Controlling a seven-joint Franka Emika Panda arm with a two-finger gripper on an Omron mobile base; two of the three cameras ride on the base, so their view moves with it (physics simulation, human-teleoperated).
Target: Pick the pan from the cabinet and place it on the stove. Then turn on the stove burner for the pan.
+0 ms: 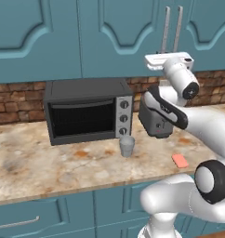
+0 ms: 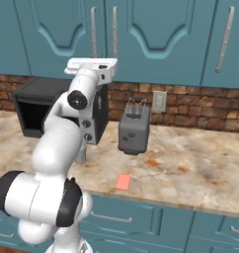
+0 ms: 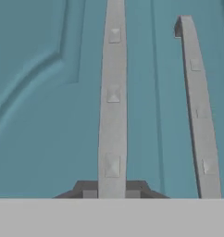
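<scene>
Gripper [image 3: 112,190] clamped on the lower end of a silver bar handle [image 3: 112,102] of the cabinet [image 1: 123,42], one dark finger tip [image 3: 85,189] pressed against each side of the bar. Raised high against the teal door, at the foot of the handle pair, with the white hand [image 2: 92,66] lying roughly level under the doors.

Just beside the gripped bar, off to one side in the hand view: a second silver bar handle [image 3: 197,106], belonging to the neighbouring door, running alongside at a slight angle. Doors shut flush, seam visible between the two bars; pan presumably behind them, cannot tell from here.

Below the gripper, on the mottled stone counter [image 2: 190,163]: a grey toaster [image 2: 135,129] with a raised wire rack on top, standing against the brick backsplash. Down and to the left of the gripper: a black toaster oven [image 1: 86,110] with three knobs on its silver panel. In front of that oven, nearer the counter edge: a small clear glass [image 1: 127,146], upright. Well below the gripper, near the front edge: a flat salmon-pink sponge [image 1: 180,161], apart from the toaster.
</scene>
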